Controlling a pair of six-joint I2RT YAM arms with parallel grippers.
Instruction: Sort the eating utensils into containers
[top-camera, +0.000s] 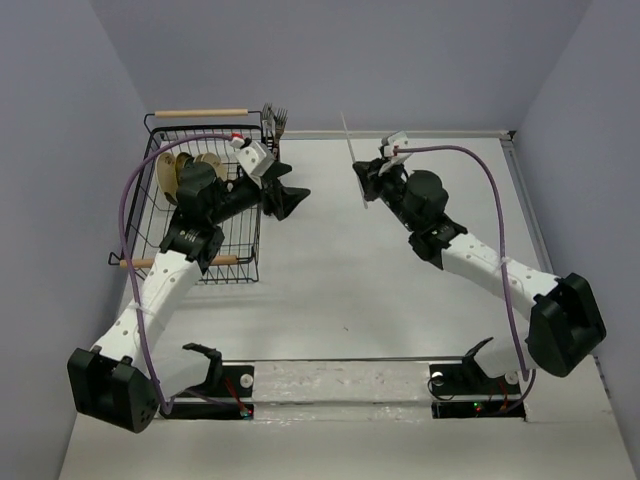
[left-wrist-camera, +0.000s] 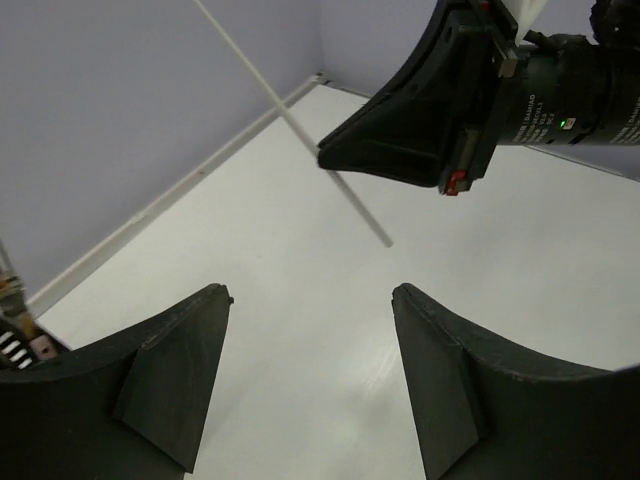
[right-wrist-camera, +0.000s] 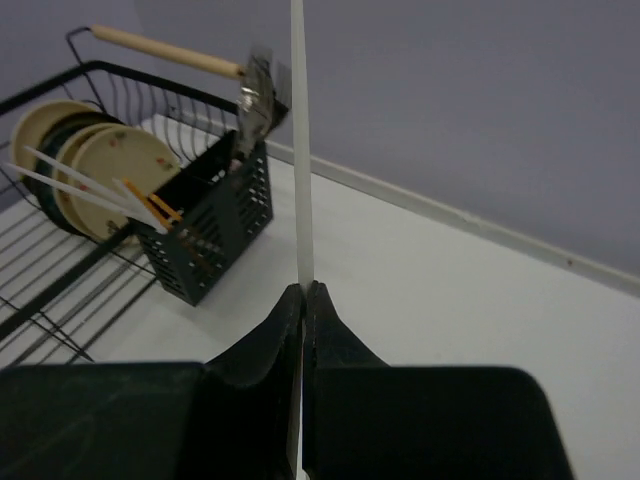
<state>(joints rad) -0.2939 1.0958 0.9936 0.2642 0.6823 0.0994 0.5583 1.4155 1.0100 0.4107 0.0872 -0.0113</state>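
Currently, white chopstick (right-wrist-camera: 300, 150) is held pinched between the closed-up fingers of the right gripper (right-wrist-camera: 303, 292), well apart from the caddy (right-wrist-camera: 215, 225), left gripper (left-wrist-camera: 310, 295) being spread wide and empty; pivoting or slipping could be caused by so narrow a grip in transit.

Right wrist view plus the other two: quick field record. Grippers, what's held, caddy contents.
right gripper: shut on white chopstick, which sticks out past the fingertips
left gripper: open, empty, pointed toward right gripper
caddy: black, slotted, against dish rack
caddy contents: forks, orange chopsticks
plates: standing in rack
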